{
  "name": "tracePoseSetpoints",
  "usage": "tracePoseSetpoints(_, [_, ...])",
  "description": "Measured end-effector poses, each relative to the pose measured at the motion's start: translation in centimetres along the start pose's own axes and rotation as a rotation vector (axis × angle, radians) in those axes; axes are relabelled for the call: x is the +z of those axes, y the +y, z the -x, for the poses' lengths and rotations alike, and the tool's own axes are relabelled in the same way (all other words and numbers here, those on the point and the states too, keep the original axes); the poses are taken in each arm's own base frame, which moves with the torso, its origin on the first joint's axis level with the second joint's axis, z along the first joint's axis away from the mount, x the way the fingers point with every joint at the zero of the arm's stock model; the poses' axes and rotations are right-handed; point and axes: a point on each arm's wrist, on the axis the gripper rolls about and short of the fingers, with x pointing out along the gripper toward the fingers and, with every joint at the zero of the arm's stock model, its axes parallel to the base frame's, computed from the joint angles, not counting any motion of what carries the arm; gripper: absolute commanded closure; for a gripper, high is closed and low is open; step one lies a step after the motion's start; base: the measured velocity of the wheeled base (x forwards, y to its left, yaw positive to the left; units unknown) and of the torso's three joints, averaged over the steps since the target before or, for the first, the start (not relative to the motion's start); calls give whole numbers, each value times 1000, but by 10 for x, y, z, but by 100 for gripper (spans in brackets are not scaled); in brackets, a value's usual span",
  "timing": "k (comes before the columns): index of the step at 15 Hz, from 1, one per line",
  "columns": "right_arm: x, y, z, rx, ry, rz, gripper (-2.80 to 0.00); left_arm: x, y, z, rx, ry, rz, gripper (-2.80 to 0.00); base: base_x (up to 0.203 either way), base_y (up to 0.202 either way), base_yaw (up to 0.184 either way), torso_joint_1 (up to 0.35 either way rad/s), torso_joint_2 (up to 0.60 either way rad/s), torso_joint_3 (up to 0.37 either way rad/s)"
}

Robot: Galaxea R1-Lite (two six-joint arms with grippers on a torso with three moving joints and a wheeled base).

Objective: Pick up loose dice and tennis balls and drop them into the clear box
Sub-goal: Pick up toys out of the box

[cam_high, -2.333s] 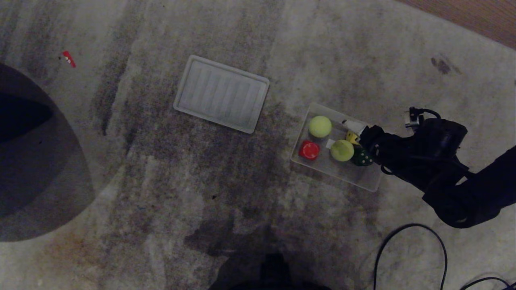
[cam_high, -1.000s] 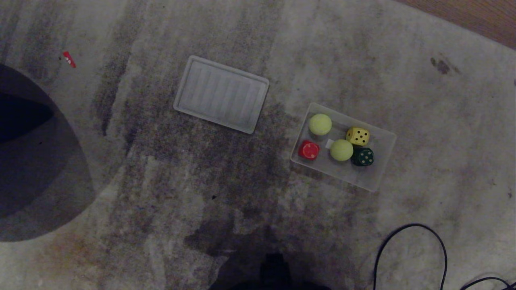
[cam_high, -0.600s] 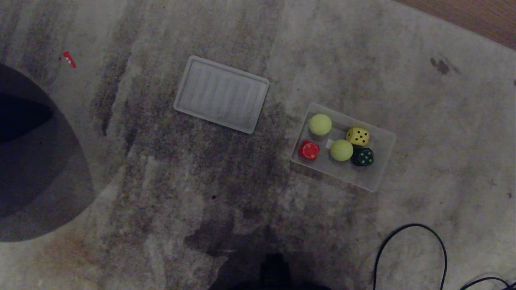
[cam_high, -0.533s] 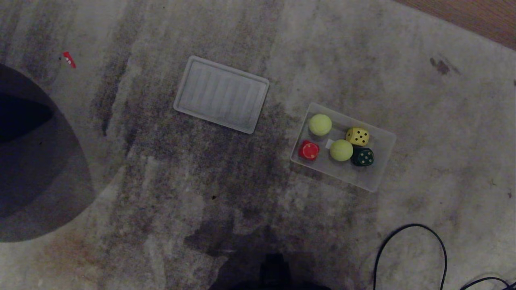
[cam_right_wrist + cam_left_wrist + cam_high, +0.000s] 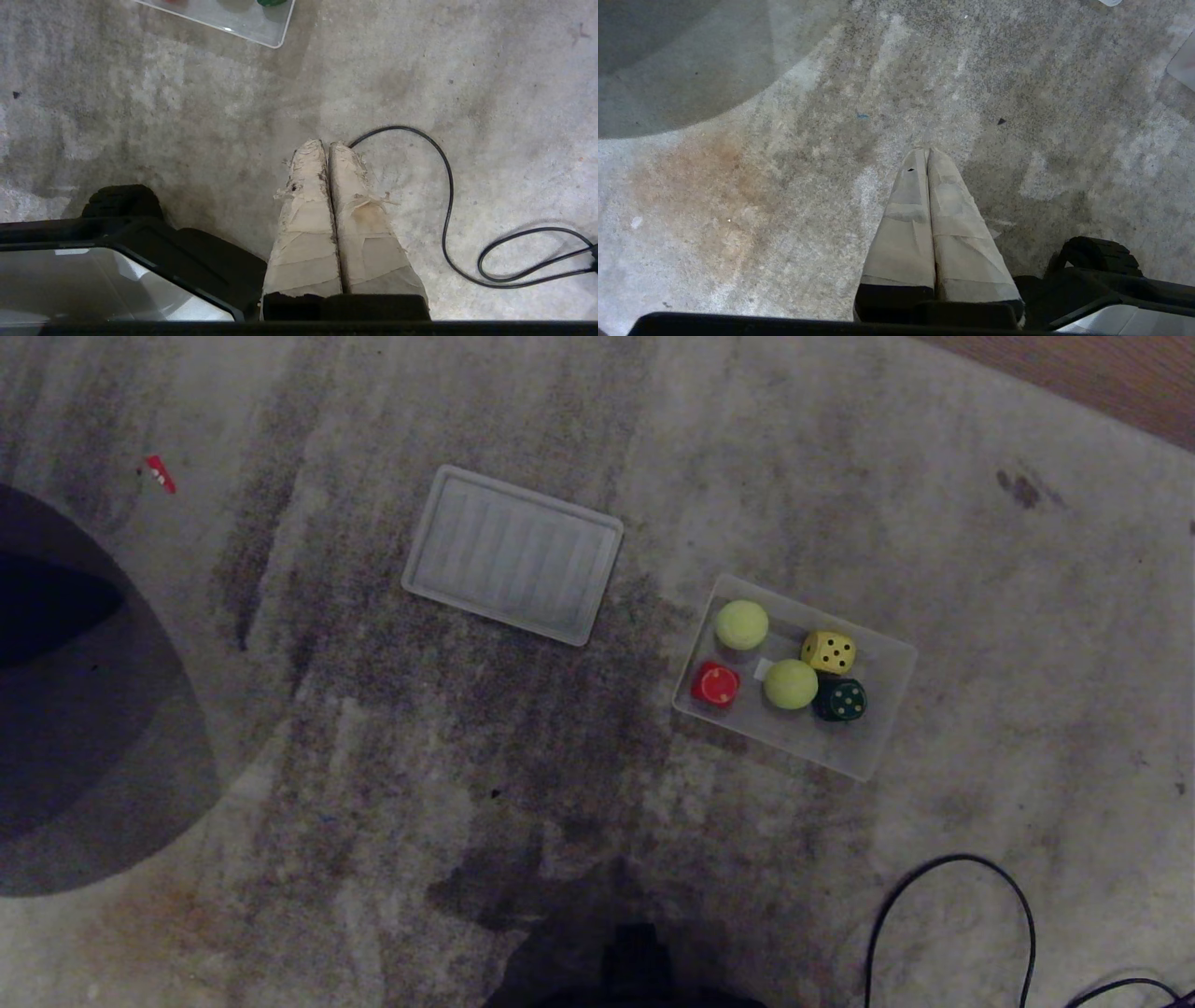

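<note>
The clear box point(image 5: 885, 658) sits on the carpet right of centre, a shallow see-through tub with rounded corners, and everything is in it. At its left end lies a red rounded piece point(image 5: 716, 683), with one tennis ball point(image 5: 741, 624) just beyond it against the far wall. A second tennis ball point(image 5: 791, 683), the same fuzzy yellow-green, rests in the middle beside a small white label on the box floor. Right of that ball come the yellow die point(image 5: 828, 652), black pips up, and the dark green die point(image 5: 839, 699), pale pips, touching each other and the ball. The right end of the box is bare plastic.

Far left on the carpet lies a tiny red scrap point(image 5: 159, 473), above a large dark rounded shadow. Left of the box, well apart, lies the ribbed whitish lid point(image 5: 513, 553), flat and slightly tilted. Nothing covers the box. A black cable point(image 5: 952, 863) loops on the carpet near the lower right.

The carpet point(image 5: 373, 756) is grey and heavily mottled with dark stains; wood flooring point(image 5: 1102, 373) shows at the top right corner.

Neither arm shows from the head. The left tool point(image 5: 928, 151) hangs over bare carpet, taped fingers pressed together, empty. The right tool point(image 5: 327, 144) is likewise pressed together and empty, over carpet beside the cable, the box corner well beyond it.
</note>
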Motion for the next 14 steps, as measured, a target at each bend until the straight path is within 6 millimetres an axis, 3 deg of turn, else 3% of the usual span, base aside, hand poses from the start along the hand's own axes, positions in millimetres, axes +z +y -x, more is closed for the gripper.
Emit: tracePoseSetpoints(14, [-1,0,0,-3,3,-9,0,0,0,0,0,-1,3,0,0,0,0,0,0,18])
